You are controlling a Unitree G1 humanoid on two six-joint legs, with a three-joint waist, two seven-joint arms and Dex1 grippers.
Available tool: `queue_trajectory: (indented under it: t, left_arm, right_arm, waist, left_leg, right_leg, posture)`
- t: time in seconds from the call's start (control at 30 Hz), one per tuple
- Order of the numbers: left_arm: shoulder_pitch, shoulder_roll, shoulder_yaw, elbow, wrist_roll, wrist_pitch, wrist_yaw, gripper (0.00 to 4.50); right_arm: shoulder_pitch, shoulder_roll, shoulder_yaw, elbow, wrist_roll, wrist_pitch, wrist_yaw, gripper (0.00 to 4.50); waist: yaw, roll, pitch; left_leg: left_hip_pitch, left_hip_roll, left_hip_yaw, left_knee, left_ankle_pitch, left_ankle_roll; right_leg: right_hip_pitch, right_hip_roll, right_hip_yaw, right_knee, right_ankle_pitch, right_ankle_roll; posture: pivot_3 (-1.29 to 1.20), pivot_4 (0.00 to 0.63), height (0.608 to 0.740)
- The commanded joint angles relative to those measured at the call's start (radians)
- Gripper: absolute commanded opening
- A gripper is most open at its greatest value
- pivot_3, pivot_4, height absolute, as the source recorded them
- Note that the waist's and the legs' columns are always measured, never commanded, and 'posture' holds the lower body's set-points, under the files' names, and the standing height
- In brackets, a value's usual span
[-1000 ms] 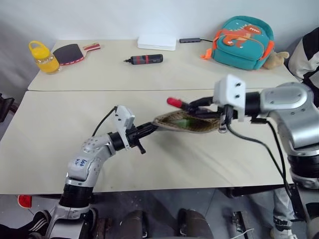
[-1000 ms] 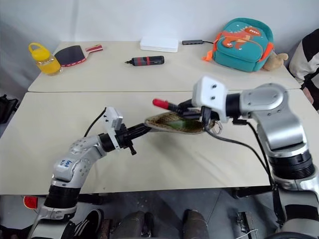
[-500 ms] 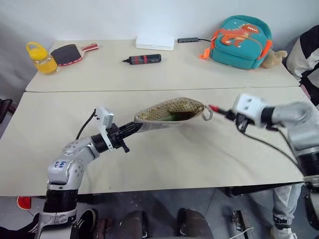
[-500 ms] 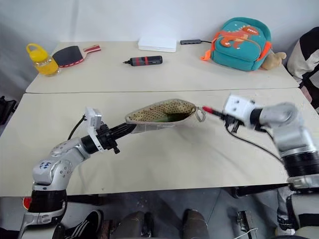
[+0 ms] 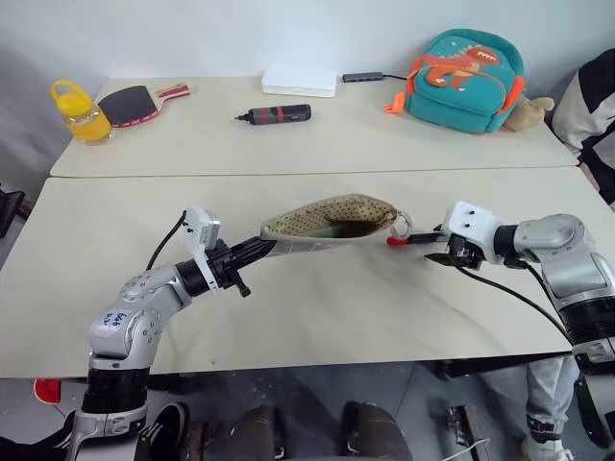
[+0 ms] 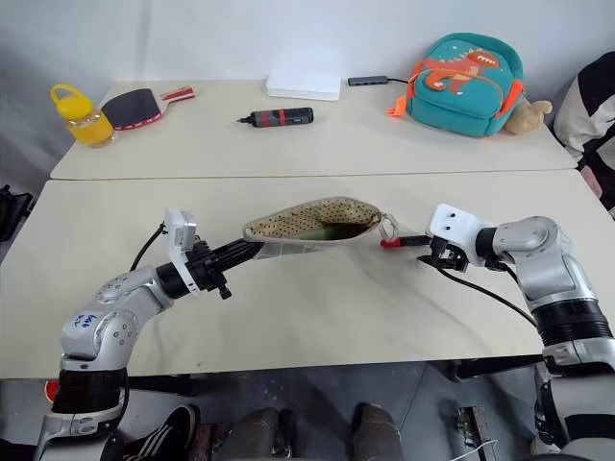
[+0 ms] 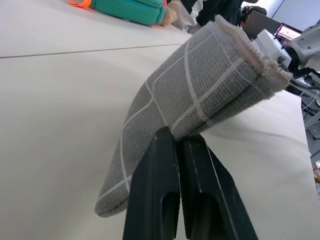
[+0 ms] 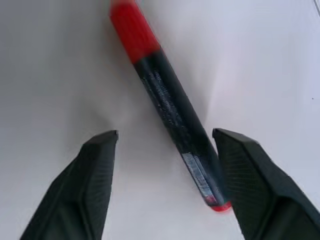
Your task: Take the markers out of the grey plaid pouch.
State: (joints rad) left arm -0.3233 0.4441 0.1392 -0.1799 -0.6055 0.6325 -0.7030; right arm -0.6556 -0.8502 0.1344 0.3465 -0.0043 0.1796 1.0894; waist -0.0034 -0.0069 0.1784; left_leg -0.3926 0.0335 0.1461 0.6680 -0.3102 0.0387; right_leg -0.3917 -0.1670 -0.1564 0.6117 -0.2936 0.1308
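Marker [image 5: 408, 238] on table [image 5: 317, 307], right of pouch [image 5: 332, 219].

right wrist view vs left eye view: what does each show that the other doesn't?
Right wrist only: the print along the red marker's dark barrel, and the right gripper open with the marker lying on the table between its fingers. Left eye only: the left gripper shut on the grey plaid pouch, a green marker inside. Both: red marker, right gripper, table.

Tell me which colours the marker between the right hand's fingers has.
Red cap, black barrel, red end: the marker lies on the table; the right wrist view shows it best.
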Motion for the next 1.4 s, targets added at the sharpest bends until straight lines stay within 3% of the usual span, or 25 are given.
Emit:
queue_trajectory:
  t: [0.03,0.17,0.37,0.5,0.67,0.7,0.9,1.07,1.2,1.4]
  left_arm:
    - [0.003,0.000,0.003,-0.038,-0.022,-0.009,-0.011,0.00]
    - [-0.002,-0.007,-0.008,-0.036,-0.024,-0.005,-0.012,0.00]
    - [-0.017,-0.033,-0.035,-0.036,-0.022,-0.001,-0.007,0.00]
    - [-0.017,-0.044,-0.052,-0.049,-0.018,0.001,0.000,0.00]
    - [-0.015,-0.048,-0.054,-0.055,-0.023,0.007,0.002,0.00]
    - [-0.015,-0.048,-0.054,-0.057,-0.024,0.009,0.002,0.00]
    - [-0.017,-0.036,-0.065,-0.071,-0.031,0.033,-0.008,0.00]
    - [-0.031,-0.024,-0.081,-0.085,-0.077,0.120,-0.022,0.00]
    - [-0.046,-0.022,-0.095,-0.092,-0.133,0.206,-0.046,0.00]
    - [-0.077,-0.028,-0.073,-0.079,-0.191,0.275,-0.048,0.00]
  right_arm:
    - [-0.031,-0.019,-0.131,-0.161,0.146,0.115,0.033,2.96]
    - [-0.092,-0.015,-0.193,-0.267,0.205,0.177,-0.003,2.96]
    - [-0.179,0.170,-0.174,-0.536,0.392,0.369,-0.090,2.96]
    - [-0.156,0.272,-0.134,-0.656,0.450,0.431,-0.150,2.03]
    - [-0.050,0.204,0.033,-0.693,0.292,0.351,-0.137,0.20]
    - [-0.044,0.190,0.047,-0.686,0.267,0.333,-0.137,0.04]
    - [-0.062,0.106,0.159,-0.567,0.063,0.140,-0.114,0.04]
    - [-0.129,0.118,0.206,-0.497,-0.004,0.069,-0.058,0.04]
    - [-0.171,0.073,0.276,-0.446,-0.066,0.042,0.066,0.04]
    - [-0.218,0.041,0.277,-0.390,-0.073,0.058,0.183,0.04]
  waist:
    - [0.001,0.000,0.000]
    - [0.001,0.000,0.000]
    - [0.000,0.000,0.000]
    - [0.004,0.000,0.000]
    - [0.011,-0.002,-0.001]
    - [0.009,-0.002,-0.001]
    - [-0.003,-0.002,-0.001]
    - [-0.007,-0.002,-0.001]
    - [0.001,-0.002,-0.001]
    - [0.000,-0.002,-0.001]
  left_leg:
    - [0.000,0.000,0.000,0.000,0.000,0.000]
    - [0.000,0.000,0.000,0.000,0.000,0.000]
    - [0.001,0.001,0.000,0.000,0.000,0.000]
    - [0.000,0.000,-0.001,0.000,0.000,0.000]
    - [-0.001,-0.001,-0.003,0.000,-0.001,0.000]
    - [-0.001,-0.001,-0.002,0.000,-0.001,0.000]
    - [0.000,-0.001,-0.001,0.000,0.000,0.000]
    - [0.000,0.000,0.000,-0.001,0.000,-0.001]
    - [0.000,0.000,-0.001,0.000,0.000,-0.001]
    - [0.000,0.000,-0.001,0.000,0.000,0.000]
  right_leg:
    - [0.000,0.000,0.000,0.000,0.000,0.000]
    - [0.000,0.000,0.000,0.000,0.000,0.000]
    - [-0.001,0.000,0.000,0.002,0.000,0.000]
    - [-0.001,0.000,0.000,0.002,0.000,0.000]
    - [0.000,0.000,-0.001,0.001,0.000,0.000]
    - [0.000,0.000,0.000,0.001,0.000,0.000]
    - [-0.001,0.000,0.000,0.001,0.000,0.000]
    - [-0.001,0.001,0.000,0.001,0.000,0.000]
    - [-0.001,0.001,0.000,0.001,0.000,0.000]
    - [0.000,0.001,0.000,0.001,0.000,0.000]
  posture:
    - [0.00,0.150,0.740]
    - [0.00,0.150,0.740]
    - [0.00,0.150,0.740]
    - [0.00,0.150,0.740]
    - [0.00,0.150,0.740]
    - [0.00,0.150,0.740]
    - [0.00,0.150,0.740]
    - [0.00,0.150,0.740]
    - [0.00,0.150,0.740]
    - [0.00,0.150,0.740]
